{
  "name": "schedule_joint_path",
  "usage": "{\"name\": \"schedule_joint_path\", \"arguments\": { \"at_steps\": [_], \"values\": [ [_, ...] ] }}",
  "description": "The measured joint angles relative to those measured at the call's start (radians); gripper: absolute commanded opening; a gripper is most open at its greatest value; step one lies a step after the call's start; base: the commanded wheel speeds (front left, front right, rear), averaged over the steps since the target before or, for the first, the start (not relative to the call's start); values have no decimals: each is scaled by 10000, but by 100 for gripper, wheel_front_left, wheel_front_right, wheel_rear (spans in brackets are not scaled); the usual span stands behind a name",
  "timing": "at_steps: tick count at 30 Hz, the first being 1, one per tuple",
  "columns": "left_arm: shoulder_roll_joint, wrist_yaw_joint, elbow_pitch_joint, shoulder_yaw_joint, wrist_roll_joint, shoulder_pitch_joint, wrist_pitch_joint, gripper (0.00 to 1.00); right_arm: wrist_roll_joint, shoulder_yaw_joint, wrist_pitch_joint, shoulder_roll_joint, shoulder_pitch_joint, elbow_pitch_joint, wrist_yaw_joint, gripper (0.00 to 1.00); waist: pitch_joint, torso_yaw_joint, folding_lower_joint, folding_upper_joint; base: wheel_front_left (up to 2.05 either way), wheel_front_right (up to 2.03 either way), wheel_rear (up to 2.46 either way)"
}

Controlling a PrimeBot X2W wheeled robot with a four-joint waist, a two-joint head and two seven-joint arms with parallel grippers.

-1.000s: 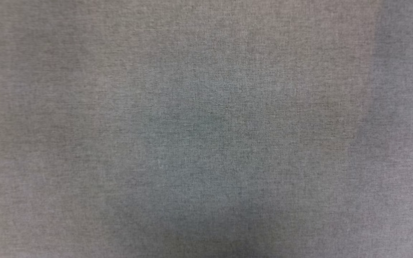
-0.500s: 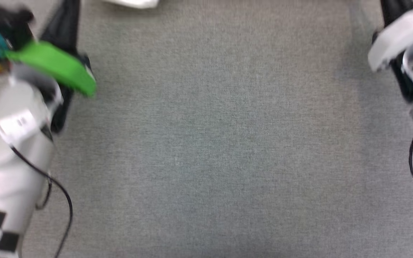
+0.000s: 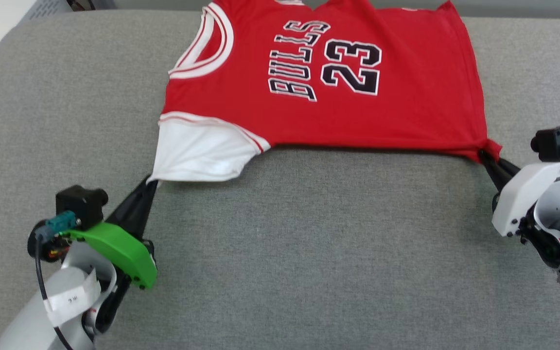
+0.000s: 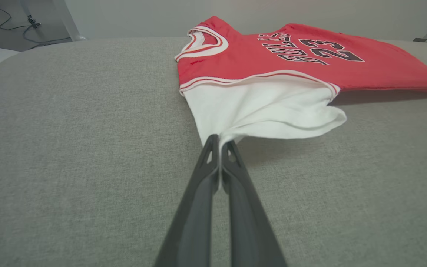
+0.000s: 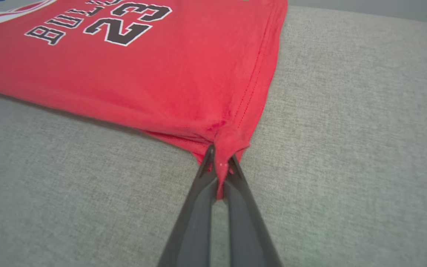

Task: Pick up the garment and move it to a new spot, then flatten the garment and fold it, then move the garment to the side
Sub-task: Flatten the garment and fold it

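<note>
Lower left of the head view: the left gripper (image 3: 149, 183), behind its green wrist housing (image 3: 114, 248), points up and right. Its two dark fingers are pressed together on the lower corner of the white sleeve (image 3: 197, 150). The left wrist view confirms this at close range, with white cloth pinched between the tips at frame centre.

Lower right of the head view: the right gripper (image 3: 485, 156) points up and left, clamped on the bunched red hem corner (image 3: 489, 147). The right wrist view resolves red fabric drawn down between the fingers, and the stitched hem line running toward the upper centre.

The garment (image 3: 319, 112) lies front up on the grey padded surface (image 3: 309, 253), across the upper centre of the head view. Its near edge is drawn nearly straight between the two grips. The "BULLS" and "23" lettering (image 3: 350, 65) reads sideways, with the collar (image 3: 212, 41) to the left.

The left wrist view adds a shadow under the sleeve's lifted edge, and floor cables (image 4: 32, 27) at its far upper left.
</note>
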Motion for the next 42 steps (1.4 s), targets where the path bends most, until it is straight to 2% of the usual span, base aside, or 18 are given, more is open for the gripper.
{"name": "schedule_joint_path", "arguments": {
  "at_steps": [10, 17, 22, 28, 32, 42],
  "values": [
    [706, 280, -1776, -575, -336, 2076, 1216, 0, 1866, 77, 1156, -936, 2161, -1710, 0, 0, -1345, 118, 0, 0, 0, 0, 0],
    [1340, 721, -3312, -673, -825, 3509, 1822, 0, 2274, -295, 1662, -1434, 3754, -2694, 0, 0, -2061, 133, 0, 0, 0, 0, 0],
    [1818, 993, -4422, -679, -1039, 4459, 2034, 0, 2130, -853, 1728, -1618, 4734, -3196, 0, 0, -2374, 118, 0, 0, 0, 0, 0],
    [2397, 1156, -5634, -876, -1419, 5438, 2512, 0, 2117, -1668, 2274, -1526, 5932, -4261, -2, 0, -2392, 141, 0, 0, 0, 0, 0],
    [2420, 1225, -5791, -830, -1429, 5544, 2460, 0, 1971, -2201, 2665, -1337, 6575, -4930, -2, 0, -2254, 146, 0, 0, 0, 0, 0],
    [2372, 1267, -5764, -115, -1200, 4074, 2098, 0, 1271, -3565, 3221, -652, 6665, -6197, -2, 0, -1775, 47, 0, 0, 0, 0, 0]
  ]
}}
